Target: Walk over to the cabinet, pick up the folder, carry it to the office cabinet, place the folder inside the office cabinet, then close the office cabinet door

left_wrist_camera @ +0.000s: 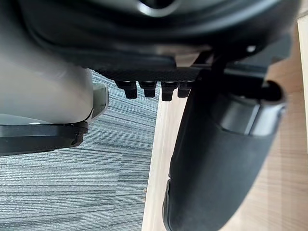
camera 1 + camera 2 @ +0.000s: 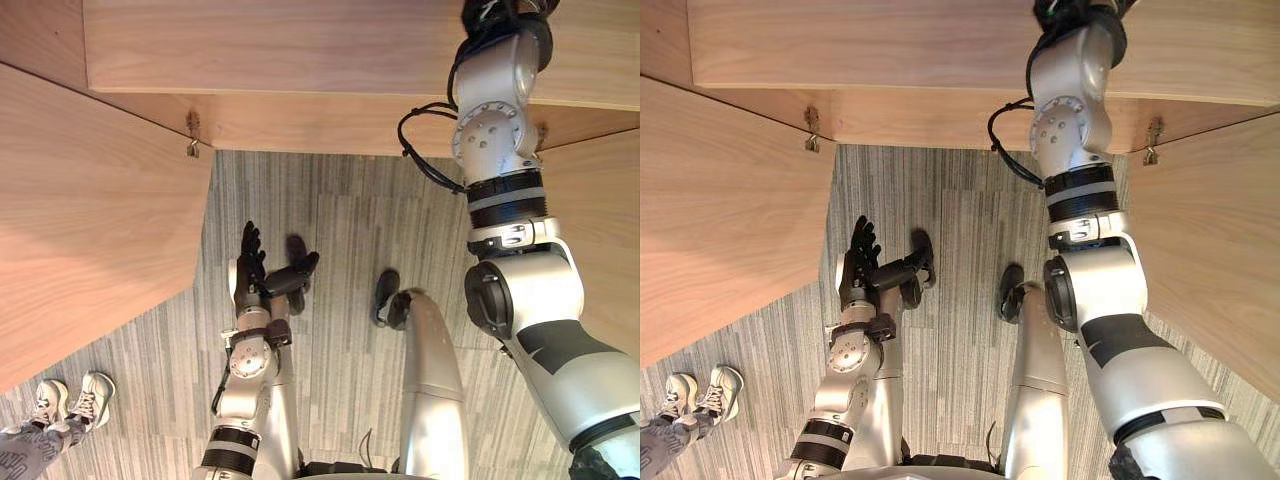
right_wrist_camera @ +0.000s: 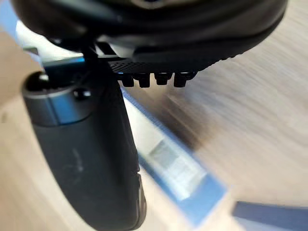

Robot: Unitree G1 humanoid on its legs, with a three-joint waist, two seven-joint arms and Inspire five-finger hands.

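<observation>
A blue folder (image 3: 173,166) with a white label lies on a pale wooden surface in the right wrist view, just past my right hand (image 3: 91,144). That hand's fingers are straight and the thumb stands apart, so it is open and not closed on the folder. My right arm reaches up and forward over the wooden office cabinet (image 2: 280,50). My left hand (image 2: 255,265) hangs low over the grey carpet, open and holding nothing.
Two wooden cabinet doors stand open, one on the left (image 2: 90,220) and one on the right (image 2: 1210,250), with grey striped carpet (image 2: 340,230) between them. A person's white shoes (image 2: 75,400) stand at the lower left. A dark blue object (image 3: 269,211) lies beside the folder.
</observation>
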